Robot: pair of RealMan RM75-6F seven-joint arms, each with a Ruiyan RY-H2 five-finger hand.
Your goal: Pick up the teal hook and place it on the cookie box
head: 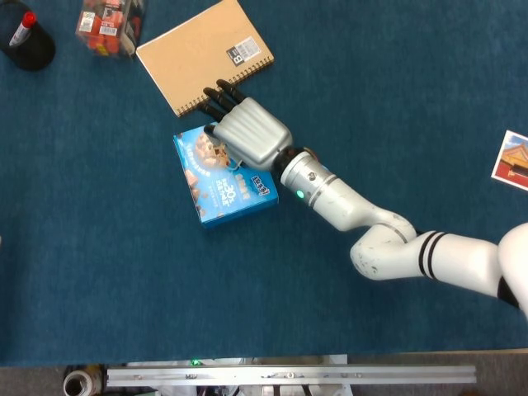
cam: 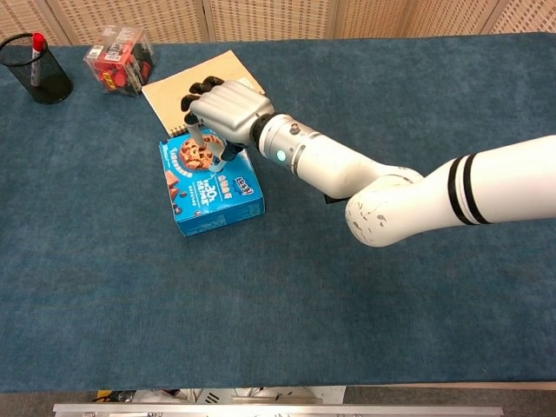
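The blue cookie box (head: 223,194) lies flat on the blue table cloth, left of centre; the chest view also shows the cookie box (cam: 213,195). My right hand (head: 247,132) hovers over the box's far end, fingers curled downward. In the chest view a pale teal piece, the teal hook (cam: 199,139), pokes out under the curled fingers of the right hand (cam: 224,109), just above the box top. The head view hides most of the hook beneath the hand. My left hand appears in neither view.
A tan spiral notebook (head: 198,49) lies just behind the box, close to the fingertips. A black pen cup (head: 29,41) and a clear box of red items (head: 107,25) stand at the far left corner. A picture card (head: 513,161) lies at the right edge.
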